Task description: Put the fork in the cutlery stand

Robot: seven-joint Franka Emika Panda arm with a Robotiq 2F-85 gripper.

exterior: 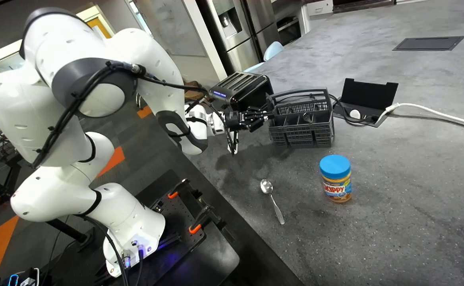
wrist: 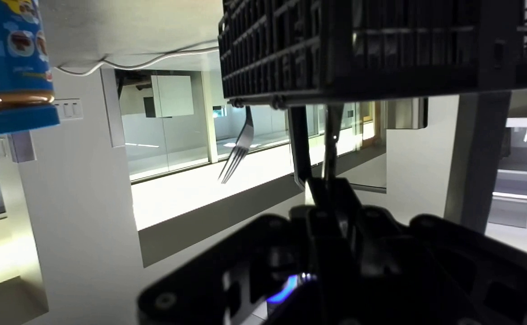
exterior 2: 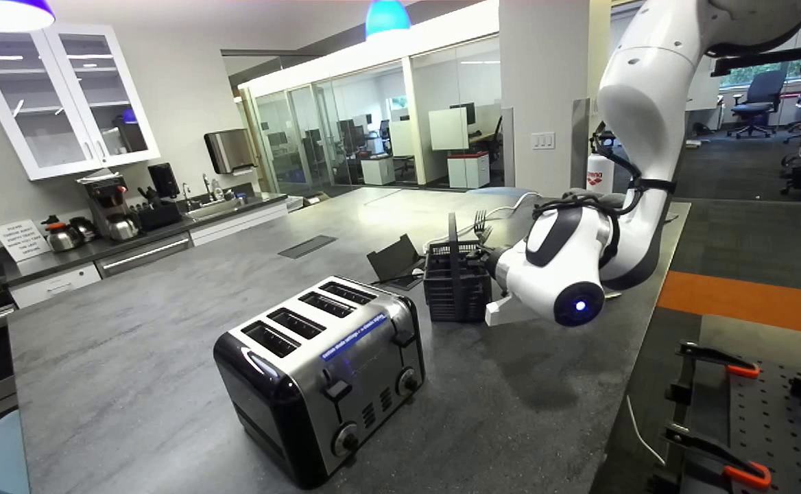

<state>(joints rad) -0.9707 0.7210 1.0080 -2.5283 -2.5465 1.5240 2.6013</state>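
Speckled grey bench, office kitchen: tool gripping the fork at the cutlery stand

Steel fridge and glass-walled rooms are standing in the background. Toaster is sitting near the stand, bench showing between. Folding black panel and white cable are resting beside the stand. Blue-lidded peanut butter jar is standing upright; silver spoon is lying closer to the bench edge. Carrying handle is arching over the stand, near the tool.

Fingers are pinching the fork; it is standing roughly upright at one end of the stand, lower part passing out of sight behind the rim. Second fork is sticking up from the stand, tines uppermost.

Hard to make out: which compartment the fork is in, as the stand's wall is screening it. Its upper part is blurring into the dark fingers in the upside-down wrist view. Two fork heads are overlapping in an exterior view; cannot tell which is the gripped one. Frame edge is cutting off the jar in the wrist view.

Edges: bench edge is running diagonally past the spoon, with a black mounting plate sitting alongside. Arm is hanging over that edge. From the jar a broad grey stretch is extending toward a dark flush hatch.
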